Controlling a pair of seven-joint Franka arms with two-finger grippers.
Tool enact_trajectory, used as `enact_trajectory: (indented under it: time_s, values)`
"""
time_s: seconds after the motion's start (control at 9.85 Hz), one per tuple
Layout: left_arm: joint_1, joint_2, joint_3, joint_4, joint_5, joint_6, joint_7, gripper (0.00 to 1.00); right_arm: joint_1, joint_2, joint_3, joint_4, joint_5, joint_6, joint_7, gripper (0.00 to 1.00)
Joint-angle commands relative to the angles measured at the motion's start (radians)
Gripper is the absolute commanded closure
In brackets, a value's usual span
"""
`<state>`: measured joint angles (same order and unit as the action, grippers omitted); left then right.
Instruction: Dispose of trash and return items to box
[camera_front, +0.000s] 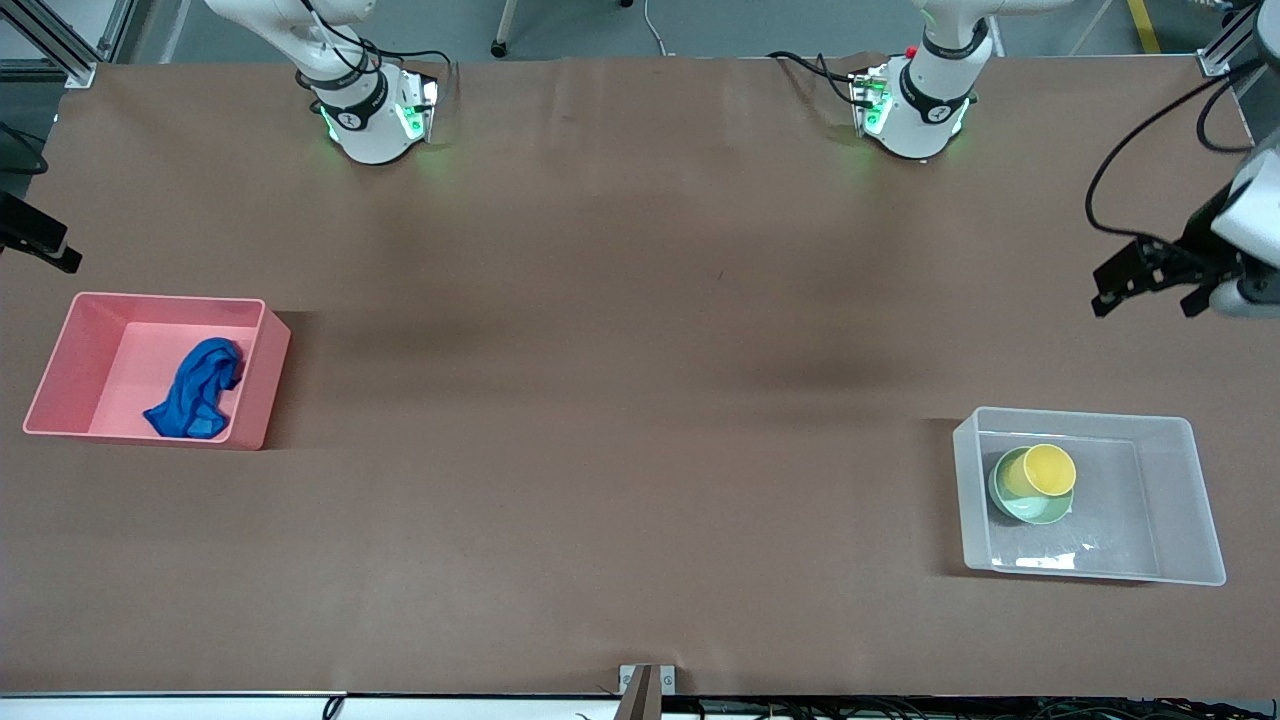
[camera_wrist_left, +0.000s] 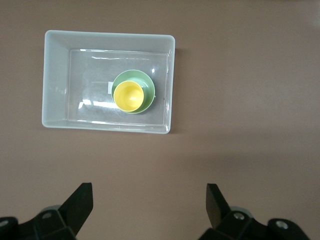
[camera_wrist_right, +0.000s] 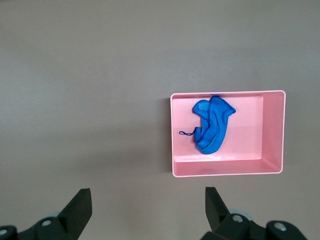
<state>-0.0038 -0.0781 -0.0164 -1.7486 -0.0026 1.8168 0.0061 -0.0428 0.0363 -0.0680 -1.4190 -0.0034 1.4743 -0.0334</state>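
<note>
And there it was, the blue rag (camera_front: 195, 390) lay crumpled inside the pink bin (camera_front: 60, 375) at the right arm's end of the counter (camera_front: 620, 380), its thin string end trailing onto the bin floor in the right wrist view. Over at the left arm's end, the clear box (camera_front: 1180, 500) held both items: the yellow cup (camera_front: 1045, 470) sat in the mint-green bowl (camera_front: 1030, 508), leaning a little in the front view, the pair tucked into the end of the box toward the middle of the counter. A small white label (camera_wrist_left: 111, 87) peeked out on the box floor just beside the bowl. The left hand (camera_front: 1150, 285) hung in the air at the counter's edge at the left arm's end, fingers spread wide and holding nothing, with the box well apart from it. The right hand (camera_wrist_right: 147, 207) was high up too, its fingers (camera_wrist_right: 80, 205) parted and empty, looking down on the pink bin; in the front view only a dark piece showed at the picture's edge, probably part of that hand. The right arm waited while the left moved, both clear of the containers.
</note>
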Motion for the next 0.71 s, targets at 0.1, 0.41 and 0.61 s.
enact_trajectory:
  time_s: [0.1, 0.41, 0.61]
  values:
    - [-0.031, 0.117, 0.007, 0.223, 0.01, -0.173, -0.006, 0.0, -0.011, -0.015, 0.007, -0.014, -0.004, -0.005, -0.011, 0.0]
    - [-0.051, 0.144, 0.035, 0.287, 0.003, -0.267, 0.003, 0.0, -0.011, -0.015, 0.007, -0.015, -0.004, -0.005, -0.013, 0.0]
    - [-0.051, 0.118, 0.038, 0.241, 0.003, -0.278, -0.003, 0.0, -0.011, -0.015, 0.007, -0.015, -0.004, -0.005, -0.013, 0.0]
